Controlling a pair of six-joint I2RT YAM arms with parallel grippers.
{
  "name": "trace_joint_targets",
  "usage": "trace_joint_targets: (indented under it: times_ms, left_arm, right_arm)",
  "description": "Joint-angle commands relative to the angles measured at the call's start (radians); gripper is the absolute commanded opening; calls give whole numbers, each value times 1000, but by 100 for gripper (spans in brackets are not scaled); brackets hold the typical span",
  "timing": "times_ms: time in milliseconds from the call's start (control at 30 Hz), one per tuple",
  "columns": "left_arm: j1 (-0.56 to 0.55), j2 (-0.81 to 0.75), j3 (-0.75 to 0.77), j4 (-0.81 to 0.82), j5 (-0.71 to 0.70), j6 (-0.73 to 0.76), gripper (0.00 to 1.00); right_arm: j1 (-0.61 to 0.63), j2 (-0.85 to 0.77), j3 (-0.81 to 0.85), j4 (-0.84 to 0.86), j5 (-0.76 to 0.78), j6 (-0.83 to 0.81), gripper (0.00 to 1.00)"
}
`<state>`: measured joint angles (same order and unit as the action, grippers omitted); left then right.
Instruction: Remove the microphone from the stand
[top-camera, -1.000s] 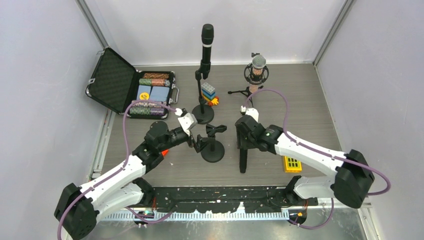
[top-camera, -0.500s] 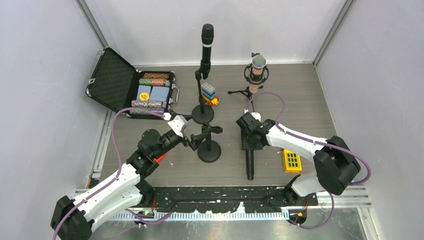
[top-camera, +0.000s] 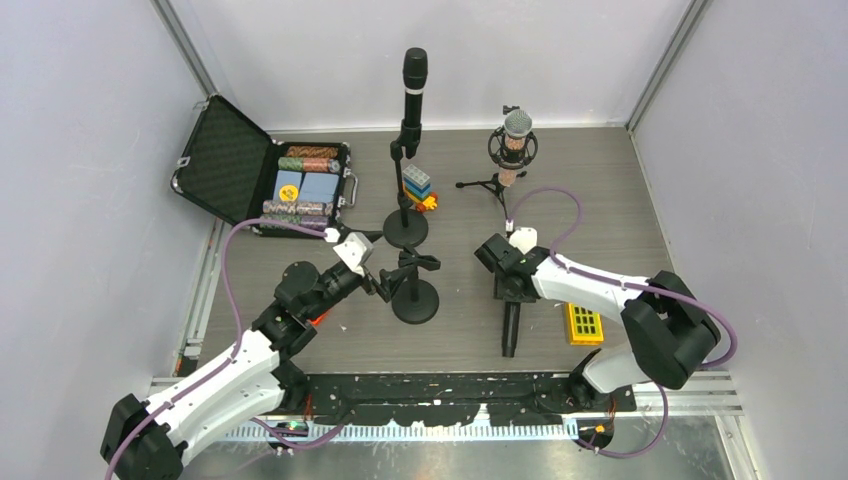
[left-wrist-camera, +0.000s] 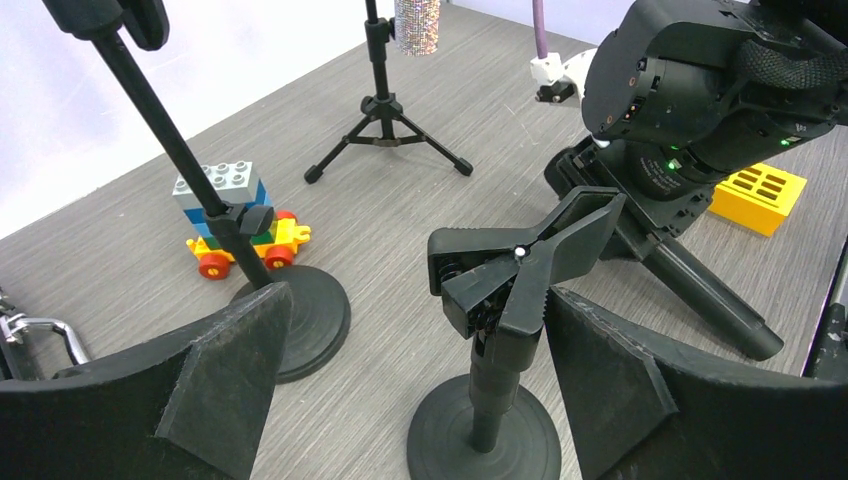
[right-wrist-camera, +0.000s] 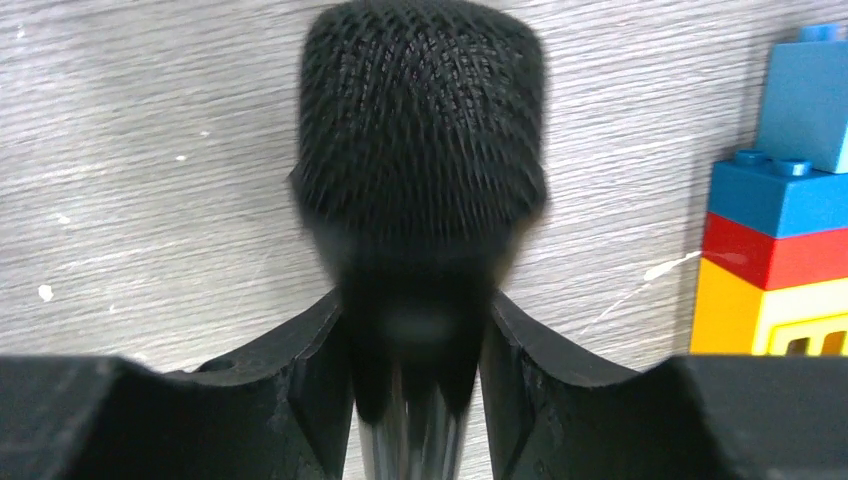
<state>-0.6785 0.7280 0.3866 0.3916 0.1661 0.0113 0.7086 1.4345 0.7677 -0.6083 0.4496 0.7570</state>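
The right claw (top-camera: 509, 283) grips the microphone (top-camera: 509, 328), right of the stand (top-camera: 416, 300), with table (top-camera: 463, 305) showing between. The left claw (top-camera: 384, 282) gapes wide around the stand.

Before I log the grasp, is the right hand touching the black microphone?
Touching. Right wrist view: the right hand clamps the microphone below its mesh head.

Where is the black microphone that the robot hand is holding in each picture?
Top view: the microphone is right of the middle, with its handle pointing at the near edge.
Left wrist view: it is on the right side, a dark handle slanting down to the right.
Right wrist view: its mesh head fills the centre, with the right gripper clamped below it.
Shared landmark: the coloured brick toy.
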Motion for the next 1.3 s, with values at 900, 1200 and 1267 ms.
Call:
trace_joint_targets:
  times_ms: [900, 1200, 1267]
  left_arm:
    - [2, -192, 165, -225, 138, -5, 100]
    - [2, -181, 160, -218, 124, -5, 100]
    - [2, -179, 160, -220, 119, -5, 100]
  right_arm:
    - [2, -215, -56, 91, -216, 133, 60]
    - [2, -330, -153, -89, 6, 226, 64]
    - [2, -357, -162, -130, 56, 254, 66]
